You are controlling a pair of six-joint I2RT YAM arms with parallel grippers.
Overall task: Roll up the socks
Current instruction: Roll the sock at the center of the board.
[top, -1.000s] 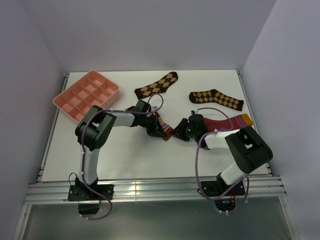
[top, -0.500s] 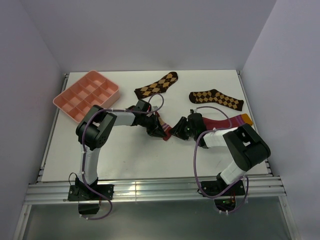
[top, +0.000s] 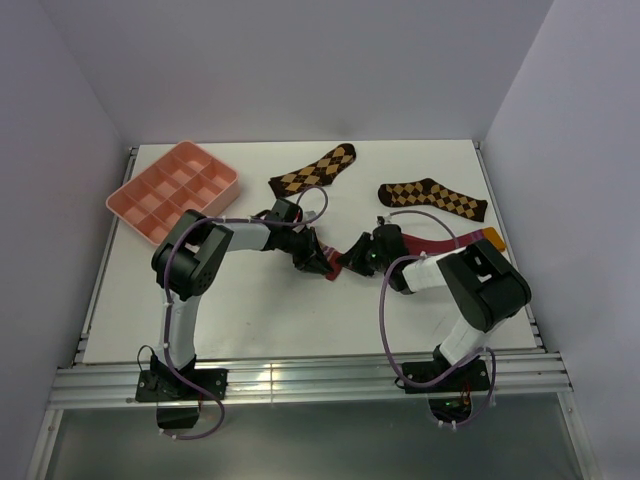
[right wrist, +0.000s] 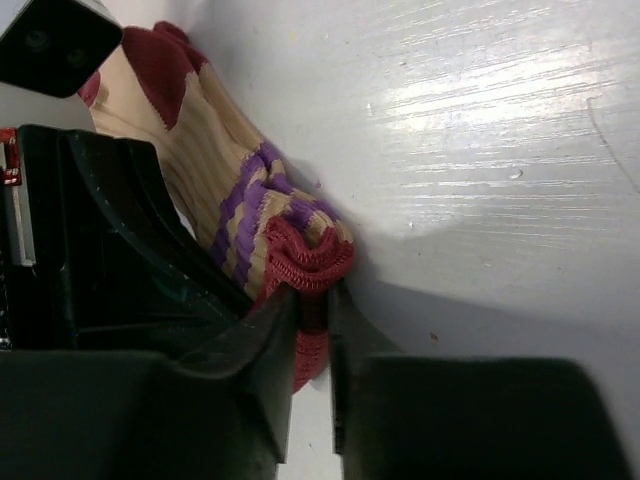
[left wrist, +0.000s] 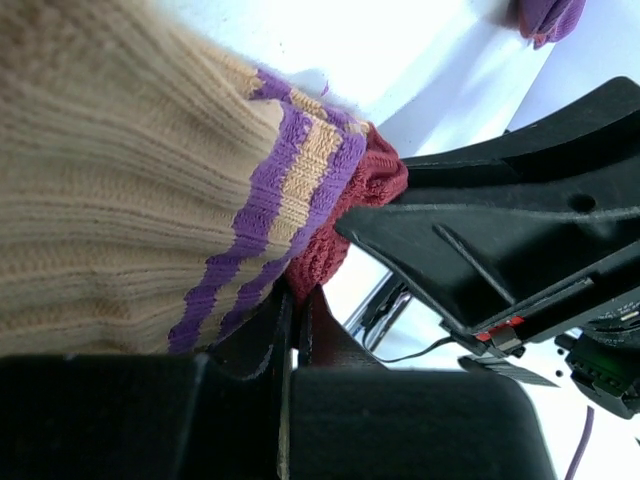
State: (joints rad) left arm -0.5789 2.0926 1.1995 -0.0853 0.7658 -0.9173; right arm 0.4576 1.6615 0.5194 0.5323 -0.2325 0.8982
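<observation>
The tan sock [left wrist: 120,180] with purple-striped, maroon-edged cuff lies bunched between my two grippers at the table's middle [top: 337,266]. My left gripper [left wrist: 297,300] is shut on its maroon cuff edge, and shows in the top view [top: 322,262]. My right gripper [right wrist: 315,305] is shut on the same cuff edge from the opposite side, close against the left one [top: 351,261]. The tan sock's maroon heel shows in the right wrist view [right wrist: 150,60]. The crimson sock [top: 440,243] with orange cuff lies flat just right of the right gripper, partly hidden by the arm. Its purple toe shows in the left wrist view [left wrist: 548,15].
A pink compartment tray [top: 130,190] stands at the back left. Two dark brown argyle socks lie at the back, one in the middle [top: 315,170], one to the right [top: 432,198]. Walls close in the table on three sides.
My right gripper has moved a little left and away from me, closing up against the left gripper. The left arm has hardly moved.
</observation>
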